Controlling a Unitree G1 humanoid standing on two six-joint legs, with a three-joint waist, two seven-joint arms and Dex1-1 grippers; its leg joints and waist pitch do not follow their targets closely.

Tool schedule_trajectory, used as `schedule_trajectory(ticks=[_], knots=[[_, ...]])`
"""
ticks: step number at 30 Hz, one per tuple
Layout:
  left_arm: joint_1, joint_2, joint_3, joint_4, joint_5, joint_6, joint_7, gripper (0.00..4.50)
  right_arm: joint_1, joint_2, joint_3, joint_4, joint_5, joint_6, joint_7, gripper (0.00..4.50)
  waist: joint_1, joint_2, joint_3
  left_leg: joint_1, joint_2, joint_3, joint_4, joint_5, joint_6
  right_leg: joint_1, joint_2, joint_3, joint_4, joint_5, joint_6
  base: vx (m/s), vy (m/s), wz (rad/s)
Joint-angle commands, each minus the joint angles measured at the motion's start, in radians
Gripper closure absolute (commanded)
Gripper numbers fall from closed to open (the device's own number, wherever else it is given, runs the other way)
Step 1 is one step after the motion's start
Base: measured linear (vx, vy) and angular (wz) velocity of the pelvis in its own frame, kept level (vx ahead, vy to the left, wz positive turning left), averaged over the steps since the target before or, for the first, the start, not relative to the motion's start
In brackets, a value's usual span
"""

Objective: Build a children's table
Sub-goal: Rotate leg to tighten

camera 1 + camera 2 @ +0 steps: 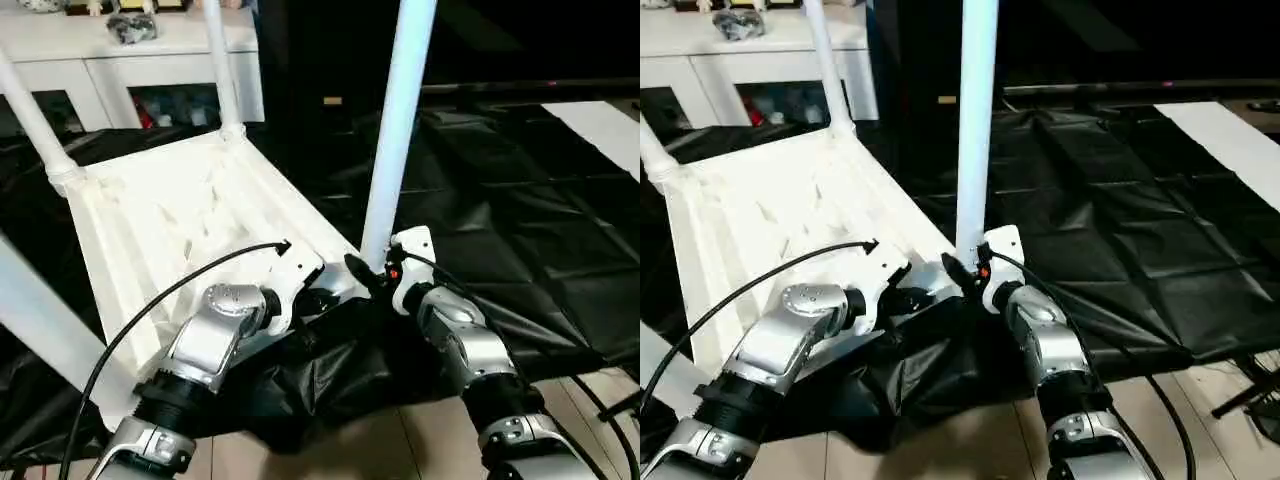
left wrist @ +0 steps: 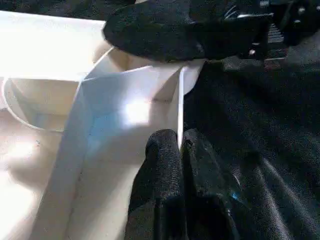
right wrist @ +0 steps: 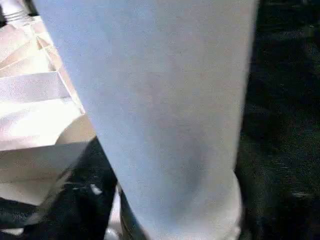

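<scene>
From the head cameras: the tabletop (image 1: 170,225) lies ribbed side up on the black sheet (image 1: 520,210), tipped a bit, with legs standing in its far corners and one at the near left corner; I reckon I'm on the last leg (image 1: 398,130), which stands upright in the near right corner socket, so this looks like the seating step; my right gripper (image 1: 372,268) sits at that leg's base and my left gripper (image 1: 300,290) is on the near edge just beside it.

Left wrist: my fingers (image 2: 165,165) are pinched together on the thin rim wall of the tabletop, holding it steady.

Right wrist: the leg is right up against the camera; can't tell how my fingers sit on it.

Next move probably needs a straight push down into the socket; open sheet to the right, cabinet (image 1: 120,60) well behind.
</scene>
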Motion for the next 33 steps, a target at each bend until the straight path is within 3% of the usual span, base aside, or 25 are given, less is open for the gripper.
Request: schedule_trajectory(ticks=[1,3,6,8,10,11,15,16,18,22,26,28,33], knots=[[-0.01,-0.012,-0.044,-0.02,-0.056,-0.055,-0.081,4.5,0.027,-0.006,0.076,0.034,-0.029,-0.004,0.083,0.85,0.007,0.007,-0.041,0.008,0.03,-0.014,-0.078,-0.42,-0.006,0.026,-0.038,0.026,-0.084,-0.372,-0.166,0.0,0.0,0.0],[-0.008,-0.009,-0.047,-0.024,-0.055,-0.056,-0.09,4.5,0.027,-0.012,0.078,0.032,-0.03,-0.016,0.099,0.85,0.008,0.005,-0.043,0.004,0.03,-0.01,-0.076,-0.384,0.008,0.03,-0.038,0.028,-0.077,-0.311,-0.189,0.0,0.0,0.0],[-0.005,0.033,-0.065,-0.024,-0.061,-0.102,-0.173,4.5,0.059,-0.074,0.096,-0.051,0.011,-0.016,0.275,0.85,0.013,0.006,-0.048,-0.003,0.03,-0.006,-0.07,-0.312,0.035,0.041,-0.04,0.03,-0.068,-0.24,-0.213,0.0,0.0,0.0],[-0.007,0.057,-0.074,-0.02,-0.063,-0.122,-0.213,4.5,0.082,-0.111,0.113,-0.102,0.034,0.002,0.369,0.85,0.026,0.01,-0.051,-0.001,0.033,-0.003,-0.064,-0.237,0.071,0.045,-0.036,0.028,-0.056,-0.124,-0.238,0.026,-0.006,0.01],[-0.014,0.085,-0.085,-0.012,-0.064,-0.135,-0.256,4.5,0.108,-0.158,0.135,-0.164,0.07,0.053,0.481,0.85,0.032,0.011,-0.051,-0.002,0.033,-0.003,-0.063,-0.207,0.08,0.049,-0.037,0.026,-0.051,-0.084,-0.253,0.0,0.0,0.0],[-0.018,0.095,-0.088,-0.007,-0.064,-0.139,-0.271,4.5,0.118,-0.177,0.145,-0.187,0.084,0.072,0.522,0.85,0.041,0.011,-0.05,0.004,0.035,0.0,-0.06,-0.19,0.095,0.048,-0.037,0.027,-0.049,-0.06,-0.268,0.0,0.0,0.0],[-0.035,0.144,-0.111,0.002,-0.064,-0.16,-0.363,4.5,0.165,-0.273,0.219,-0.276,0.097,0.123,0.688,0.85,0.061,0.015,-0.045,0.006,0.04,0.002,-0.065,-0.223,0.079,0.048,-0.039,0.025,-0.051,-0.132,-0.262,0.0,0.0,0.0],[-0.036,0.147,-0.112,0.004,-0.063,-0.163,-0.368,4.5,0.169,-0.279,0.224,-0.28,0.095,0.125,0.699,0.85,0.061,0.015,-0.045,0.006,0.04,0.002,-0.065,-0.223,0.079,0.048,-0.039,0.025,-0.051,-0.132,-0.262,0.0,0.0,0.0],[-0.046,0.163,-0.121,0.01,-0.069,-0.173,-0.395,4.5,0.18,-0.294,0.239,-0.292,0.086,0.127,0.73,0.85,0.061,0.007,-0.042,0.009,0.04,0.002,-0.069,-0.275,0.051,0.045,-0.042,0.026,-0.059,-0.222,-0.243,0.0,0.0,0.0],[-0.05,0.175,-0.126,0.021,-0.063,-0.189,-0.408,4.5,0.187,-0.294,0.246,-0.295,0.078,0.122,0.735,0.99,0.059,0.006,-0.04,0.012,0.039,-0.001,-0.072,-0.305,0.028,0.039,-0.045,0.03,-0.068,-0.308,-0.21,0.0,0.0,0.0],[-0.055,0.174,-0.121,0.036,-0.063,-0.201,-0.414,4.5,0.187,-0.296,0.255,-0.306,0.08,0.144,0.738,1.24,0.059,0.006,-0.042,0.009,0.039,-0.002,-0.072,-0.281,0.028,0.042,-0.045,0.03,-0.064,-0.28,-0.211,0.0,0.0,0.0],[-0.056,0.172,-0.121,0.04,-0.063,-0.203,-0.414,4.5,0.183,-0.292,0.255,-0.302,0.077,0.146,0.74,1.44,0.061,0.011,-0.045,0.006,0.038,-0.002,-0.07,-0.258,0.032,0.045,-0.044,0.029,-0.059,-0.235,-0.221,0.0,0.0,0.0],[-0.058,0.171,-0.119,0.041,-0.065,-0.201,-0.407,4.5,0.182,-0.284,0.252,-0.3,0.076,0.151,0.737,1.79,0.062,0.005,-0.045,0.006,0.038,-0.001,-0.068,-0.244,0.042,0.046,-0.045,0.028,-0.056,-0.219,-0.232,0.0,0.0,0.0]])
